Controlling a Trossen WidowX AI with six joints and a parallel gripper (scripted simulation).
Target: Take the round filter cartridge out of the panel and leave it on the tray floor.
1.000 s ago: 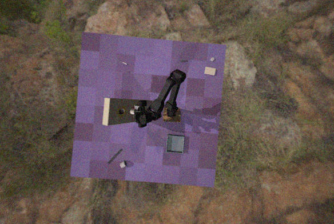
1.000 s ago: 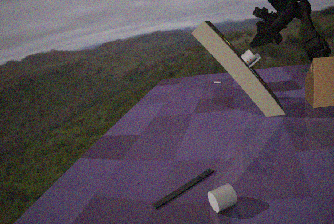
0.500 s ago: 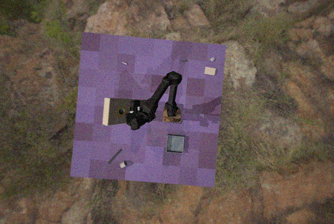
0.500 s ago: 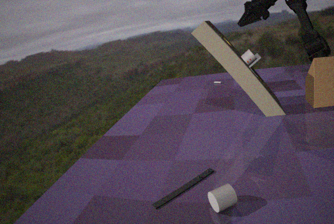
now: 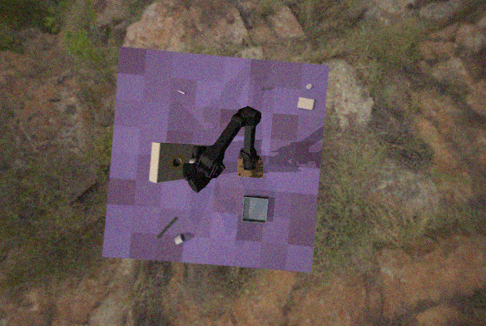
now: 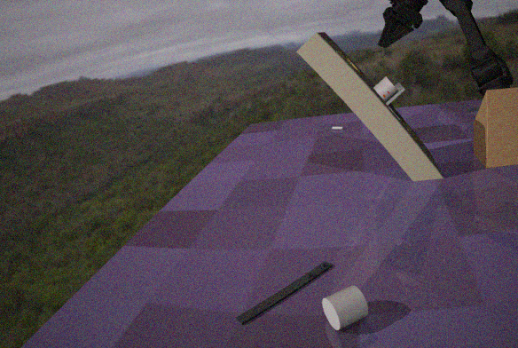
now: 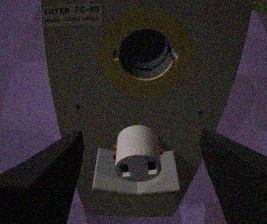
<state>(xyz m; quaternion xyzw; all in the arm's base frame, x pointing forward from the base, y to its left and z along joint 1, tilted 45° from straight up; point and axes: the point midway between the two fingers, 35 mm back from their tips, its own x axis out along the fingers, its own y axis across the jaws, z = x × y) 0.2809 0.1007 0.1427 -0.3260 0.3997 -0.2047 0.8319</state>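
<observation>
Top view, ctr-left: sloped service panel w/ round socket, unfilled. Wrist view, lower ctr: white filter cartridge, two slots showing, out of socket, at the grey ledge on panel face. Gripper wide open, nothing held, fingers apart L & R of cartridge in that view. Tray: top view, lower ctr.

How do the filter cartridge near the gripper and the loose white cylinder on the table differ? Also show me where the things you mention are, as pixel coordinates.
The cartridge (image 6: 385,88) (image 7: 138,142) rests on a ledge of the tilted panel; the cylinder (image 6: 346,308) (image 5: 179,239) lies on the table.
The cartridge shows red marks; the cylinder's visible side is plain.
Both are whitish and round.
</observation>
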